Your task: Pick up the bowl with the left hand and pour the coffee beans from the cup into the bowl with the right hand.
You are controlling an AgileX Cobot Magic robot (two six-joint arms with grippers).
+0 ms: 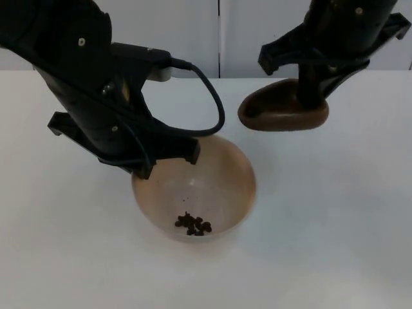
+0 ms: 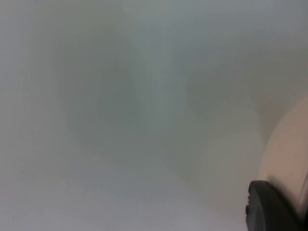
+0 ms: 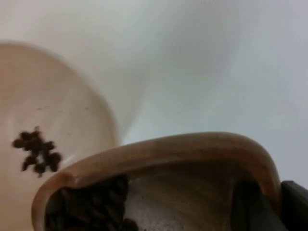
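A tan bowl (image 1: pixel 212 180) is held above the white table, with a small heap of coffee beans (image 1: pixel 193 224) at its bottom. My left gripper (image 1: pixel 147 166) is shut on the bowl's left rim. The left wrist view shows a black fingertip (image 2: pixel 274 208) against the bowl's pale wall (image 2: pixel 288 144). My right gripper (image 1: pixel 313 96) is shut on a brown wooden cup (image 1: pixel 277 116), tilted up and to the right of the bowl. In the right wrist view the cup's rim (image 3: pixel 192 151) still holds beans (image 3: pixel 91 204), and the bowl (image 3: pixel 67 108) with its beans (image 3: pixel 37 150) lies beyond it.
The white table (image 1: pixel 335 219) runs back to a grey partition wall (image 1: pixel 244 32). Nothing else stands on the table around the bowl and cup.
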